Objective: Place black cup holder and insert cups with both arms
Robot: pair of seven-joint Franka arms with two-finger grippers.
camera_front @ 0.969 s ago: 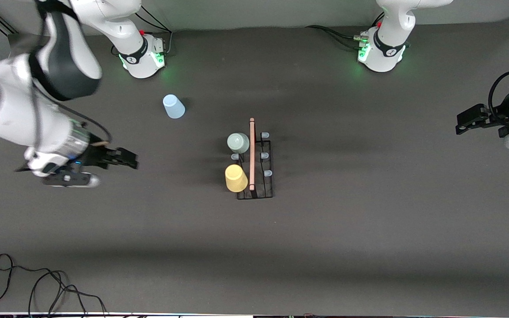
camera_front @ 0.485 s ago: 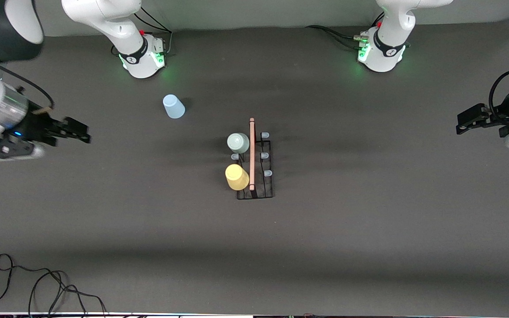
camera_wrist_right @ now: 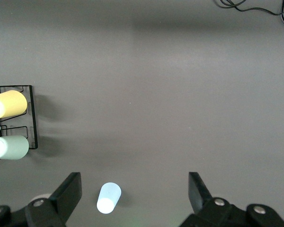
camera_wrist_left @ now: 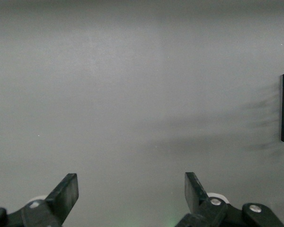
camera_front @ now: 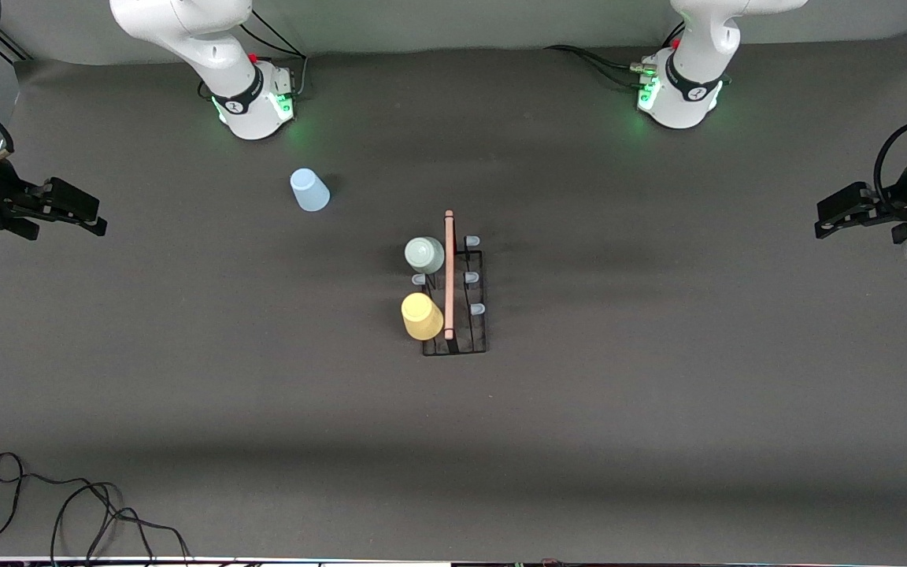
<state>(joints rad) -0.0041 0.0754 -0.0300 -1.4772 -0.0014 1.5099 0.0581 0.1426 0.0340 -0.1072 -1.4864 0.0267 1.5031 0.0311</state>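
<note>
Both end effectors (camera_front: 79,213) (camera_front: 835,214) gape empty; black cup holder (camera_front: 475,331) carries mint cup (camera_front: 424,254) and yellow cup (camera_front: 421,316).

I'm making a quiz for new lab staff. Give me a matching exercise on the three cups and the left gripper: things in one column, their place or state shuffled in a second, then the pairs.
Things
1. blue cup
2. green cup
3. yellow cup
4. left gripper

Places or states
A. on the black cup holder, at its end nearer the front camera
B. open, holding nothing, over the left arm's end of the table
C. standing alone on the table, off the holder
D. on the holder, at its end nearer the robots' bases

Pairs: 1-C, 2-D, 3-A, 4-B
</note>
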